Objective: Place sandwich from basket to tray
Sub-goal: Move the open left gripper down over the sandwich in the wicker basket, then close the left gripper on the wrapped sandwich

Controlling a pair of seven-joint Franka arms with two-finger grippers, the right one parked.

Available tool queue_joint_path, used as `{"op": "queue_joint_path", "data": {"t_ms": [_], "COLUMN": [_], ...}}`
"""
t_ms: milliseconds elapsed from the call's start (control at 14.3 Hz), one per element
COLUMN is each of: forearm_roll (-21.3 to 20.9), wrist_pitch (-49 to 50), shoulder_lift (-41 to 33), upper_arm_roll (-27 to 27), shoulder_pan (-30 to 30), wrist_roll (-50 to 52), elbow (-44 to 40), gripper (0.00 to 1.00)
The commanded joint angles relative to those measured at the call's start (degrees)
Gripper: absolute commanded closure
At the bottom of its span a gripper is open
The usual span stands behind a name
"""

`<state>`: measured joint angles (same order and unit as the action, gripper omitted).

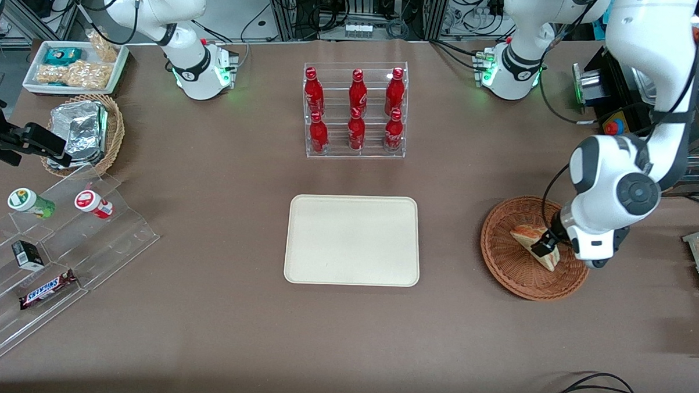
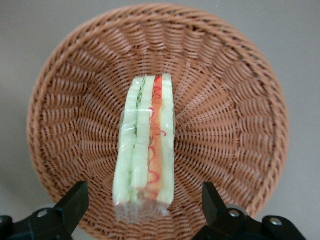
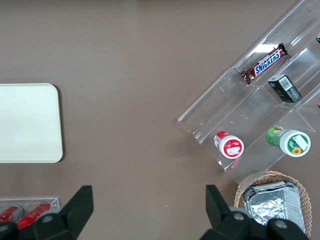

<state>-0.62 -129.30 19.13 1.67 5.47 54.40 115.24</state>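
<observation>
1 sandwich (image 2: 146, 145) lay in the 1 reddish-brown basket (image 1: 512, 272) toward the working arm's end of the counter (image 1: 205, 331). The pincer (image 2: 142, 210) hung just above the sandwich, its 2 fingers (image 2: 75, 202) spread apart on either side of the wedge, not touching it. The 1 cream tray (image 1: 352, 240) sat mid-counter, well apart from the basket. Farther from the front camera, 6 red bottles (image 1: 355, 109) stood in 1 clear rack (image 1: 402, 111).

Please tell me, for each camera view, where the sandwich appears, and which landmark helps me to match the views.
Front view: sandwich lies in the basket, partly covered by the open gripper.
Left wrist view: sandwich stands on edge mid-basket, gripper straddling it.
Right wrist view: not in it.
Shared landmark: the basket's woven rim.
</observation>
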Motion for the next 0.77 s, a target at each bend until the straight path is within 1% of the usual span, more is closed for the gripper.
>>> {"op": "queue_joint_path", "data": {"t_ms": [0,70,140,210,350,490,700], "forearm_roll": [-0.35,-0.35,-0.35,-0.52,-0.52,-0.52,-0.35], "wrist_pitch": [-1.13,-0.96,-0.78,-0.52,0.88,5.61,16.85], "shoulder_lift": [2.48,2.83,2.93,2.93,2.93,2.4,2.22], "upper_arm_roll": [0.26,0.26,0.26,0.35,0.35,0.35,0.26], "shoulder_pan": [0.15,0.15,0.15,0.06,0.06,0.06,0.85], "wrist_roll": [2.47,2.56,2.91,2.82,2.91,3.17,3.96], "elbow": [-1.06,-1.15,-0.98,-0.98,-0.98,-2.9,-10.89], "gripper": [0.02,0.31,0.87,0.97,0.99,1.0,1.0]}}
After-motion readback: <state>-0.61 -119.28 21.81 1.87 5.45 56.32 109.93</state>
